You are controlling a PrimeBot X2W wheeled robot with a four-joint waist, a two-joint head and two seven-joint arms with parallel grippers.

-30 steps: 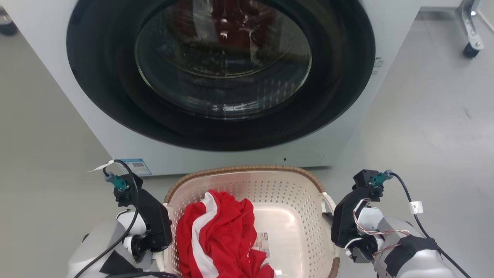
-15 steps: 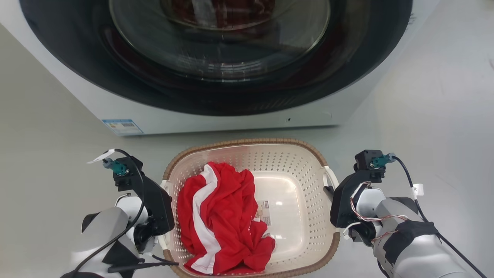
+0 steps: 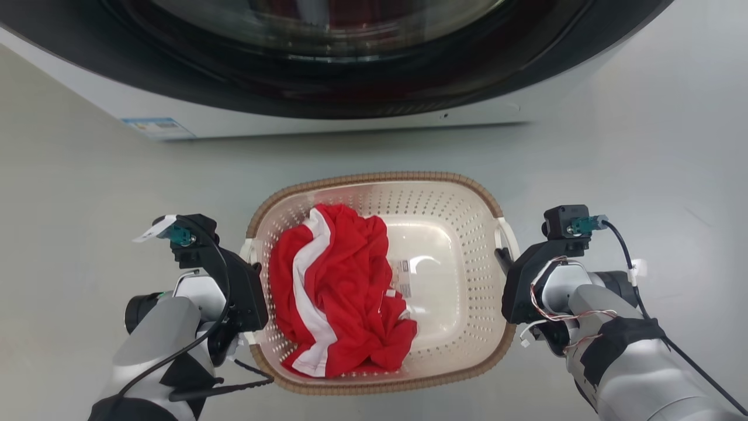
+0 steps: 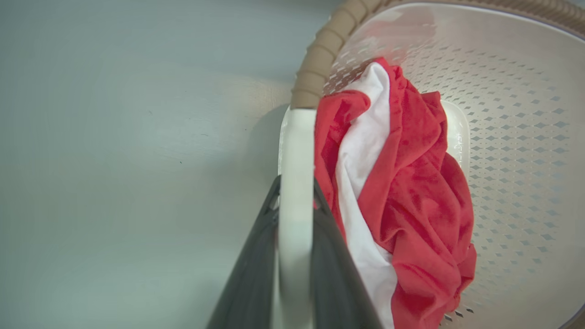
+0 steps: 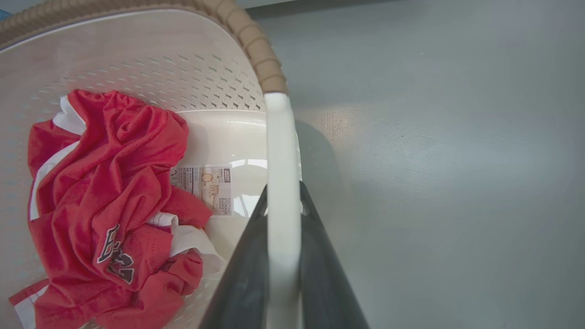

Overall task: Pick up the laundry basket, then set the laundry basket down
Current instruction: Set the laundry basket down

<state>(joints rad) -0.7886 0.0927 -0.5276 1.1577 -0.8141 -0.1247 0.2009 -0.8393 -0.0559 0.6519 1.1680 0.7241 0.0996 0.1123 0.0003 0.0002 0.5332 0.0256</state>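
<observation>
Cream laundry basket (image 3: 380,178) is clamped by left claw (image 4: 295,187) and right claw (image 5: 283,189) at its handles (image 4: 296,137).

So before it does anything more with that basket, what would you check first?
1. Left gripper shut on the left handle: ok, the white bar sits between its jaws.
2. Right gripper shut on the right handle: ok, same hold.
3. Red and white garment inside the laundry basket, nothing over the rim: ok.
4. Gap to the washing machine: ok, floor shows between them in the head view.
5. Basket's base resting on the floor or lifted off it: cannot tell.
</observation>
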